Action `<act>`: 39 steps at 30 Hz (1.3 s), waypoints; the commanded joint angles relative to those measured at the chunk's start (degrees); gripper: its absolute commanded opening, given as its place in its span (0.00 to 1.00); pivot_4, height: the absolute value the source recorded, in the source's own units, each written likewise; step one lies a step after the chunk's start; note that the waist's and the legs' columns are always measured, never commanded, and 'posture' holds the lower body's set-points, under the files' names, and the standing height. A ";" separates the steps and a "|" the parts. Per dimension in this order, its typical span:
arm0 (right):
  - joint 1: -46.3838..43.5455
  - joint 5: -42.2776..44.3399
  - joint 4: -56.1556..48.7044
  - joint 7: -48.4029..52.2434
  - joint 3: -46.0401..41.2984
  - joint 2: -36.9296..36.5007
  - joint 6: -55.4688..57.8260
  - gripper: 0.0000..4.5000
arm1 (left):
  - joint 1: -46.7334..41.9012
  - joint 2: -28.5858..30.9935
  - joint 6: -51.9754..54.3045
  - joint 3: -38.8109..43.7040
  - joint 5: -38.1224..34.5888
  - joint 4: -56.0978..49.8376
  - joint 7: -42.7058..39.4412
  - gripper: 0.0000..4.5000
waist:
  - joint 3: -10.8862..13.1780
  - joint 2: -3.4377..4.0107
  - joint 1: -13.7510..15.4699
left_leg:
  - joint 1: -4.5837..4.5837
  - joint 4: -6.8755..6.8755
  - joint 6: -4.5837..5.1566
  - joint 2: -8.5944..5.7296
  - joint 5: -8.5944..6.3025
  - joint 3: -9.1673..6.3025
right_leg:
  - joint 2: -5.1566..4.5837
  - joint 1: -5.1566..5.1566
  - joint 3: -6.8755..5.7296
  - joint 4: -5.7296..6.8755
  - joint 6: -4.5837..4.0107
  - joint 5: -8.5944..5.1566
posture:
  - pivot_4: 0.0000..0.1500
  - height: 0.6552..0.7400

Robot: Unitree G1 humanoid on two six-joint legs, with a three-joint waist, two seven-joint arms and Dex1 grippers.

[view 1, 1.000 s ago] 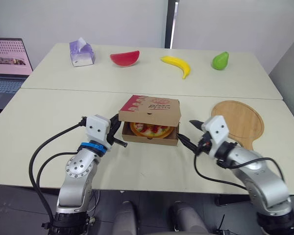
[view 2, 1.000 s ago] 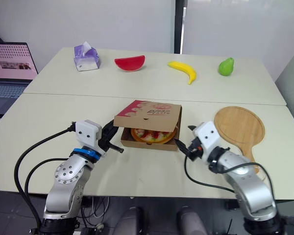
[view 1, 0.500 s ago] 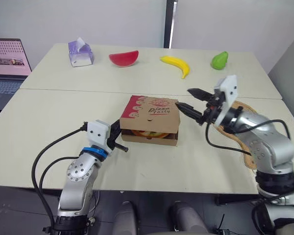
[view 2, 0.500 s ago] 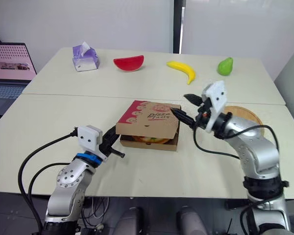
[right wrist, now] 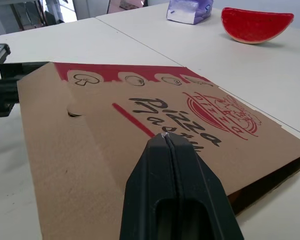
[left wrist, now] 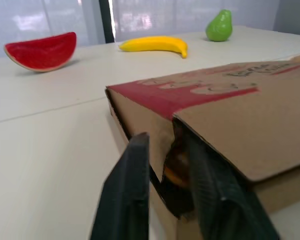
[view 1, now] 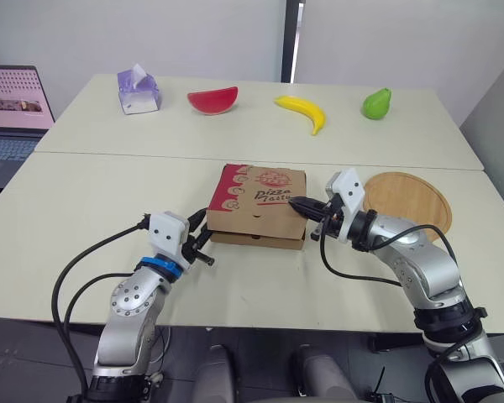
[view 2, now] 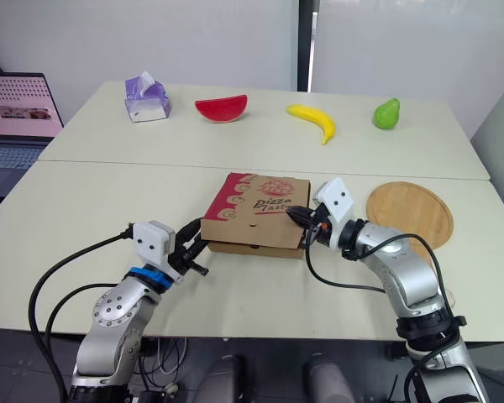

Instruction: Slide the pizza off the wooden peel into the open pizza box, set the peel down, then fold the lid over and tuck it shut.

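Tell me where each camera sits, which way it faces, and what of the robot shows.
Left eye: on the head, facing forward and down at the table; both arms, left gripper at the box's left corner, right gripper on its lid.
Right eye: head, same scene, same arms.
Left wrist: left arm, facing along its open fingers at the box's corner; watermelon beyond.
Right wrist: right arm, facing along its shut fingers across the lid; left gripper beyond.
Shared: all see the box; both wrist views see the watermelon.

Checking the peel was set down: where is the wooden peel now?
The wooden peel lies flat on the table, right of the pizza box and the right gripper.
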 commanded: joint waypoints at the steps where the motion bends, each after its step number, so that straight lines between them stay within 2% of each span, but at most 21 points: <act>1: -0.53 -0.27 -1.22 -0.15 -0.30 0.66 -1.54 0.00 | 1.76 3.79 3.23 2.35 -5.56 -3.94 -5.02 0.49 | 0.00 0.00 -0.05 | 0.00 0.00 0.00 0.00 0.00 0.00 | 0.00 -0.01 0.00 0.00 0.00 0.00 | 1.00 1.00; 4: -0.79 -0.86 -0.76 -0.03 -0.25 1.18 -1.94 0.00 | 2.51 11.75 9.04 7.15 -13.14 -3.11 -13.43 0.70 | 0.00 0.00 -0.21 | 0.00 -0.02 0.00 0.02 0.00 0.01 | 0.01 -0.04 0.00 0.02 -0.04 -0.02 | 1.00 1.00; 7: -0.73 -1.30 -0.70 0.39 -0.38 1.14 -2.33 0.00 | -2.98 20.37 14.99 11.13 -19.87 0.85 -21.19 0.70 | 0.03 -0.01 -0.28 | 0.00 -0.03 0.00 0.04 0.00 0.00 | 0.00 -0.10 -0.05 0.06 -0.13 -0.09 | 1.00 1.00; 10: -0.68 -1.47 -0.68 0.72 -0.42 0.83 -2.71 0.00 | -10.46 26.11 18.31 10.69 -22.37 6.10 -27.75 0.57 | 0.06 -0.05 0.18 | -0.01 0.01 -0.02 0.02 0.01 -0.07 | 0.01 -0.15 -0.15 0.10 -0.18 -0.14 | 1.00 1.00; 12: -0.67 -1.53 -0.89 0.80 -0.48 0.60 -2.76 0.00 | -18.69 27.72 20.44 8.39 -22.48 12.02 -31.27 0.43 | 0.06 -0.05 0.21 | 0.00 0.00 -0.01 -0.04 0.00 0.07 | -0.08 -0.09 -0.04 0.03 -0.10 -0.14 | 1.00 1.00; 14: -0.57 -1.57 -1.23 0.86 -0.57 0.30 -2.73 0.00 | -27.97 27.42 20.51 4.58 -20.41 18.91 -34.71 0.27 | 0.05 -0.08 0.36 | -0.05 0.00 0.01 -0.06 0.00 0.03 | -0.07 -0.08 -0.10 -0.01 -0.06 -0.14 | 1.00 1.00; 18: -0.44 -1.39 -2.19 0.86 -1.07 -0.19 -2.66 0.00 | -38.38 24.39 17.96 -2.79 -14.99 28.34 -39.55 0.01 | 0.05 -0.07 0.21 | -0.09 0.00 0.01 -0.05 -0.01 0.02 | 0.00 -0.09 -0.07 0.02 -0.07 -0.13 | 1.00 1.00; 23: -0.21 0.02 -4.83 2.55 -3.88 -3.44 -2.77 0.00 | -43.05 20.66 13.07 -7.41 -9.66 35.58 -43.01 0.01 | 0.05 -0.07 -0.26 | -0.09 -0.03 0.02 -0.01 -0.01 0.01 | 0.08 -0.17 -0.04 0.17 -0.13 -0.16 | 1.00 1.00; 26: 0.75 1.47 -7.30 6.83 -7.11 -9.40 -2.77 0.11 | -44.52 19.85 11.45 -9.22 -7.28 38.91 -44.84 0.00 | 0.09 -0.01 -0.01 | -0.12 -0.03 0.02 -0.01 -0.02 -0.03 | 0.09 -0.19 -0.08 0.18 -0.16 -0.18 | 1.00 1.00; 30: 1.12 -4.17 0.42 8.03 -8.87 -16.43 -7.40 0.42 | -45.91 19.00 10.62 -9.03 -6.20 41.10 -45.69 0.00 | 0.09 -0.02 0.10 | -0.12 0.00 0.03 -0.02 -0.02 -0.02 | 0.06 -0.15 -0.09 0.17 -0.15 -0.18 | 1.00 1.00; 33: -0.22 -7.58 9.31 7.64 -7.78 -16.93 -12.90 0.66 | -46.18 18.61 9.64 -9.07 -5.36 41.97 -46.23 0.00 | 0.08 -0.03 0.01 | -0.11 0.04 0.03 -0.03 -0.01 0.01 | 0.05 -0.13 -0.07 0.16 -0.14 -0.18 | 1.00 1.00; 38: -1.57 -9.57 16.64 10.89 -4.72 -14.17 -21.43 0.66 | -45.91 18.62 9.23 -8.64 -4.68 41.69 -46.78 0.00 | 0.09 -0.02 -0.40 | -0.09 0.03 0.03 -0.02 -0.01 0.00 | 0.08 -0.15 -0.05 0.21 -0.14 -0.18 | 1.00 1.00; 39: -1.09 -9.47 16.28 12.05 -4.24 -13.94 -22.28 0.62 | -45.75 18.79 9.31 -8.54 -4.62 41.42 -46.92 0.00 | 0.09 -0.02 -0.42 | -0.09 0.03 0.03 -0.02 -0.01 0.00 | 0.08 -0.15 -0.05 0.23 -0.14 -0.18 | 1.00 1.00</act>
